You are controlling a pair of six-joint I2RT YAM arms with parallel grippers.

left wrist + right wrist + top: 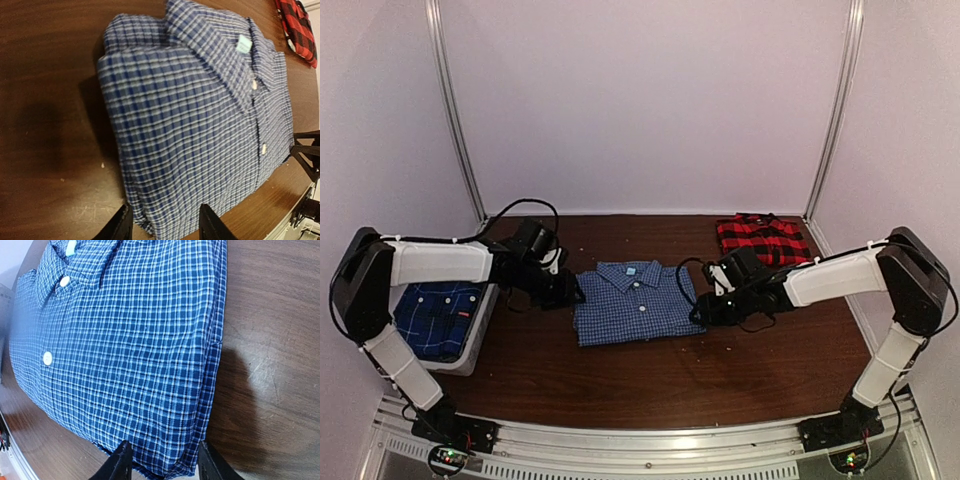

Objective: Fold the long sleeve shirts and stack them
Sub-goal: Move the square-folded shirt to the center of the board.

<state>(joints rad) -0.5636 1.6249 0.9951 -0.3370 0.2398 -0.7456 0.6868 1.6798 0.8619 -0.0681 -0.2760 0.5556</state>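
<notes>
The gingham shirt (635, 303) lies folded on the counter (620, 385), between the two hands. The left hand (566, 291) is at one side edge, its fingers (121, 226) spread wide above the cloth's edge. The right hand (704, 306) is open the same way at the opposite edge. The red shirt (762, 238) lies beyond the right hand, apart from it. The dark shirt (438, 318) rests in a bin (480, 338) behind the left hand.

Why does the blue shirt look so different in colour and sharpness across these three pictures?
Top view: dim and soft, the blue shirt small. Left wrist view: warmer, greyer cast, slight blur, a dark shadow on the table beside it. Right wrist view: cooler, stronger blue, crisp weave, though the left edge smears.
</notes>
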